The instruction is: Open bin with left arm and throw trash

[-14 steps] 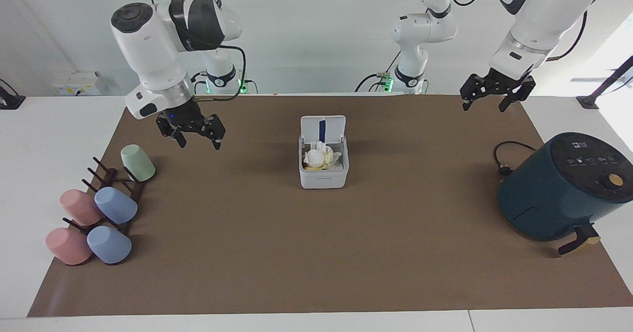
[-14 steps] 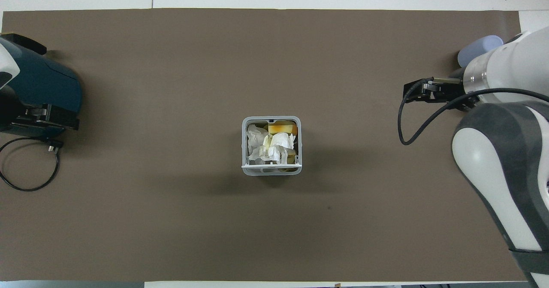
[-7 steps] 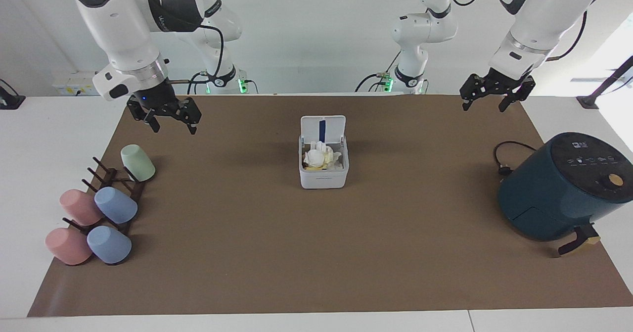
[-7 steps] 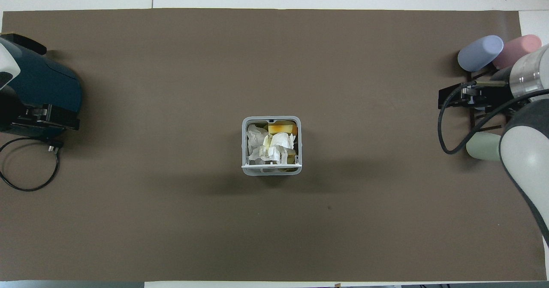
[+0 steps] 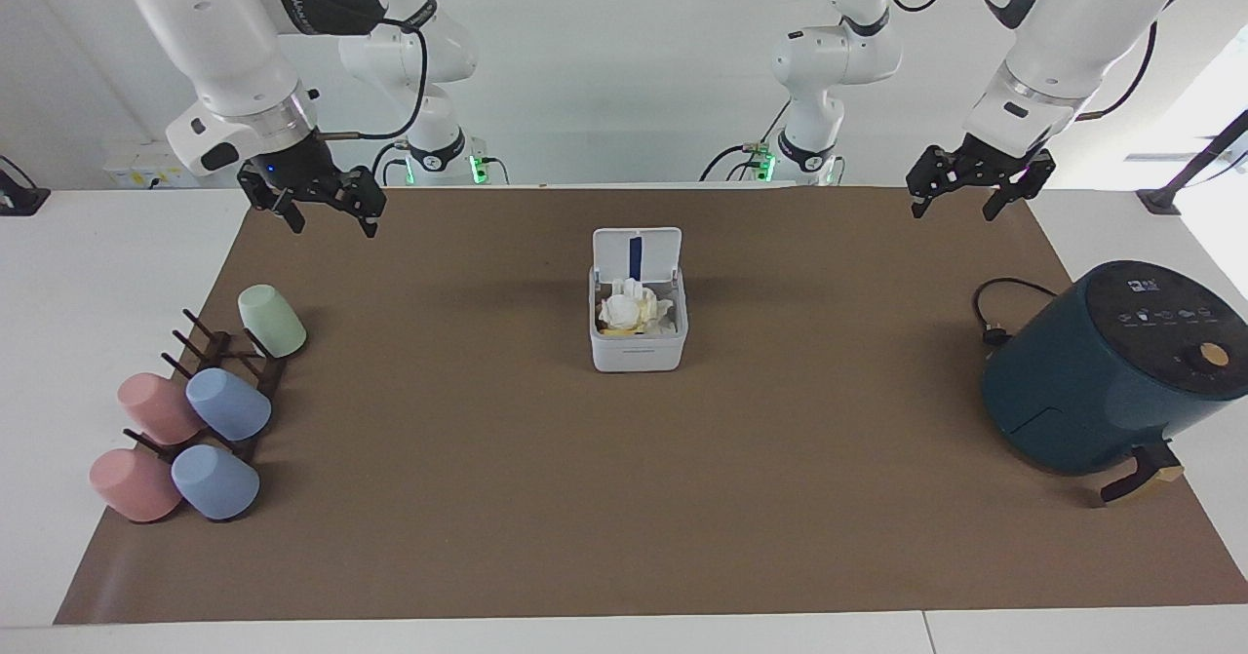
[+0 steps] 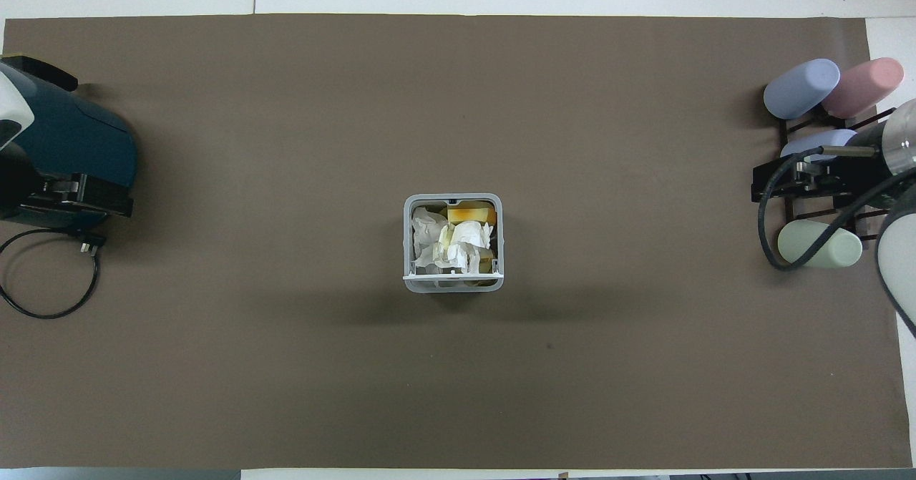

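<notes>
The small white cube-shaped plastic bin (image 5: 638, 330) is looking smooth with a slight sheen, and the crumpled white paper wads (image 5: 632, 309) inside are showing rough creases. The big brown mat (image 5: 624, 498) is looking matt, paper-like. The dark-teal air fryer (image 5: 1107, 366) is coming across satin-smooth, the pastel cups (image 5: 228, 403) matt.

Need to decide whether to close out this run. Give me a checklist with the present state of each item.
1. Lid of the bin up: ok.
2. Trash inside the bin: ok; paper wads and a yellow piece fill it.
3. Loose trash on the mat: ok, none seen.
4. Left pincer carrying nothing, high over the air fryer's side of the mat: ok, open.
5. Right pincer carrying nothing, high above the mat's side near the cup rack: ok, open.
6. Both pincers away from the bin: ok.
</notes>
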Robot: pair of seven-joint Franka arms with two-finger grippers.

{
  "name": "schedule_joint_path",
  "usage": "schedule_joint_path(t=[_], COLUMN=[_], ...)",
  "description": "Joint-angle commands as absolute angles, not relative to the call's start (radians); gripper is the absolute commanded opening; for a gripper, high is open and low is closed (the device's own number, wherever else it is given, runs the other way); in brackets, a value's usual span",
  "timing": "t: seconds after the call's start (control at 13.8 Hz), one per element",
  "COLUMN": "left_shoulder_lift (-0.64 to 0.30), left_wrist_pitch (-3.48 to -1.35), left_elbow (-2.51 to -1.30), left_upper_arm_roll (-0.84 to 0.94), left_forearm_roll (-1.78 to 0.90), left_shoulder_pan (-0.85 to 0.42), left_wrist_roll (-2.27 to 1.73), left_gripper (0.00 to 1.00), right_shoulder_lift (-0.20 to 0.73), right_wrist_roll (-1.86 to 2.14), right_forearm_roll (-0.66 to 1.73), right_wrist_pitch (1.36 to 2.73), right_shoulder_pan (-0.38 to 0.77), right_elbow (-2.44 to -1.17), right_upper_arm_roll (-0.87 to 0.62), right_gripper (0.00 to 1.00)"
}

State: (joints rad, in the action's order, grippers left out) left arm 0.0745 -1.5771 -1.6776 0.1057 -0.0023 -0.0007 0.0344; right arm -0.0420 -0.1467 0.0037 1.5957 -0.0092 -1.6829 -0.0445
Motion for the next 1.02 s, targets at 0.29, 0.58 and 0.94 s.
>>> schedule_joint_path(t=[0.29, 0.58, 0.94], left_shoulder_lift=[0.075, 0.078, 0.078], left_wrist_pitch=[-1.578, -1.582, -1.582], left_elbow=[-1.674, -1.684, -1.683], left_upper_arm_roll=[0.098, 0.1, 0.1], left_forearm_roll=[-0.009, -0.009, -0.023], left_shoulder_pan=[-0.012, -0.015, -0.014], left_wrist_roll=[0.028, 0.025, 0.025], left_gripper=[1.0, 1.0, 1.0], right_shoulder_lift=[-0.029, -0.034, -0.035], right_wrist_roll=[-0.067, -0.077, -0.092], right_forearm_roll=[-0.048, -0.035, -0.012], right_wrist_pitch=[1.568, 1.568, 1.569], right_shoulder_pan=[-0.022, -0.023, -0.023], right_elbow=[-1.651, -1.66, -1.663], right_upper_arm_roll=[-0.06, -0.06, -0.06], right_gripper=[1.0, 1.0, 1.0])
